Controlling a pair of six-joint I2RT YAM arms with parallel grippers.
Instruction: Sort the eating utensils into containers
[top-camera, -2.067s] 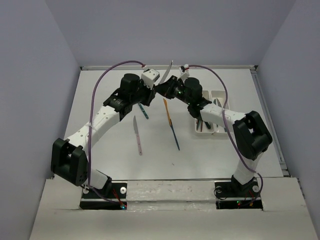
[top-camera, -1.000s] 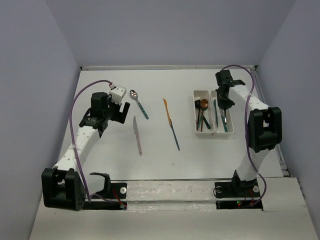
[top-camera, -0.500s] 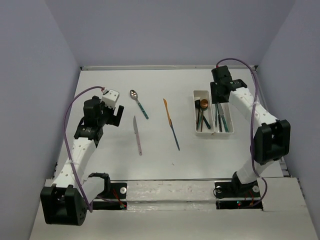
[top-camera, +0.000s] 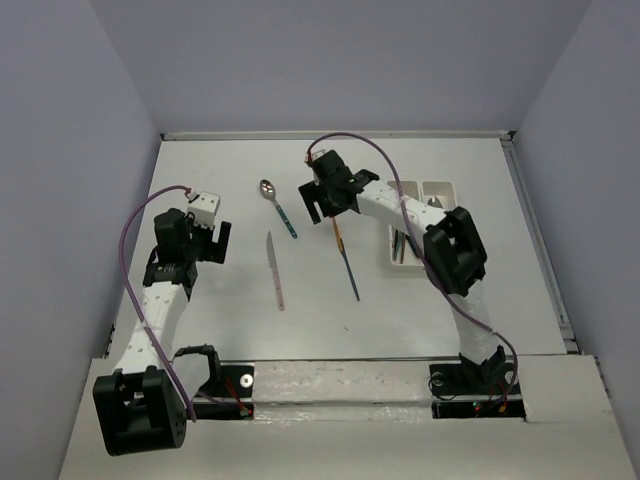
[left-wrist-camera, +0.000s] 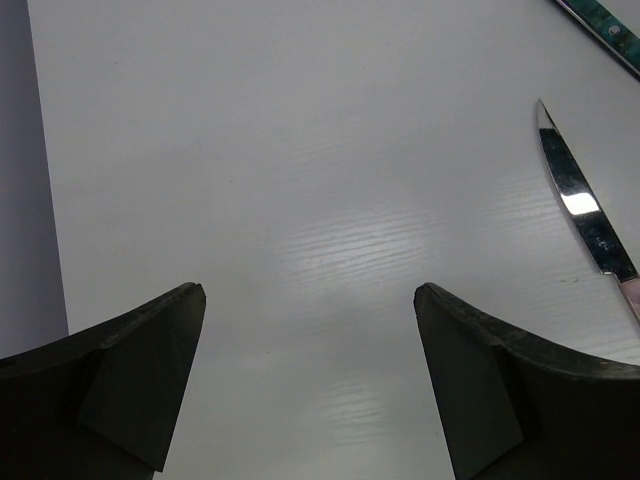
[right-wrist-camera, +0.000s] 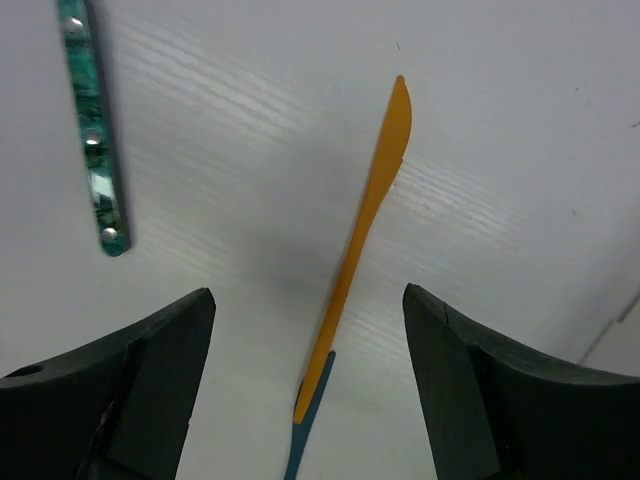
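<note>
My right gripper (top-camera: 318, 204) hangs open over the far end of an orange knife whose near end lies over a separate blue utensil; the blade lies between the fingers, untouched. To its left a silver spoon with a teal handle (top-camera: 276, 206) lies on the table, and that handle (right-wrist-camera: 92, 130) also shows in the right wrist view. A pink-handled knife (top-camera: 274, 270) lies nearer the left arm, its blade (left-wrist-camera: 578, 205) in the left wrist view. My left gripper (top-camera: 220, 241) is open and holds nothing. The white containers (top-camera: 437, 187) stand at the right, partly hidden by the right arm, with several utensils (top-camera: 400, 245) inside.
The table's raised rim (top-camera: 335, 134) runs along the back, and violet walls close in on both sides. The right arm's forearm (top-camera: 400, 212) stretches across the containers. Purple cables loop above each arm.
The right arm has swung left from the containers to the middle of the table and its jaws have opened wide. The left arm has drawn back toward the left edge.
</note>
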